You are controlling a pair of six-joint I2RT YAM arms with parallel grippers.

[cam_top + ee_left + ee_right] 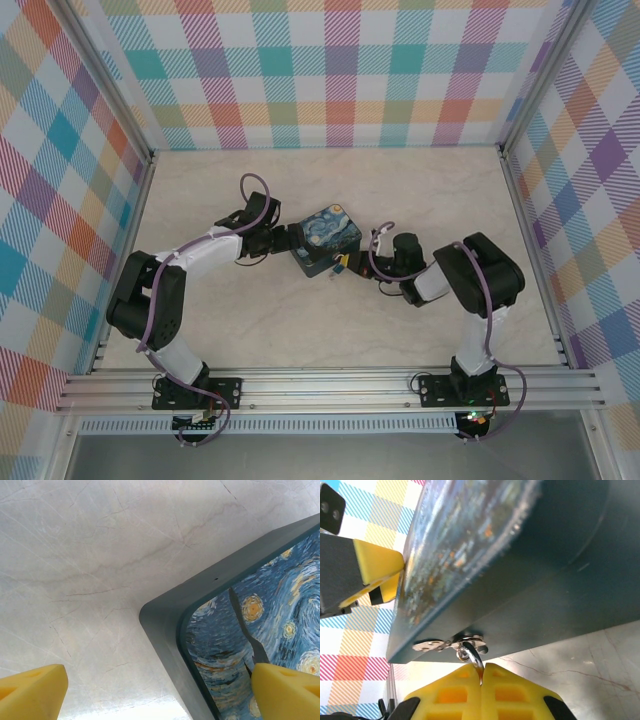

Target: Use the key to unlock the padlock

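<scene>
Plaid walls (340, 70) in pastel checks enclose a pale marbled tabletop (220, 320). At mid-frame of the top view sits a dark-blue box printed with a swirly starry night (330, 238). The left gripper (288, 238) is at the box's left edge, spread wide. In the left wrist view one yellow fingertip (30, 692) sits lower left over bare marble and the other lower right over the painted lid, with the box's corner between them. The right gripper (482, 675), bottom centre of its wrist view, is clenched on the thin silvery shackle of the tiny blue-teal padlock (471, 655), which hangs from a metal hasp (432, 644) on the box's side wall.
</scene>
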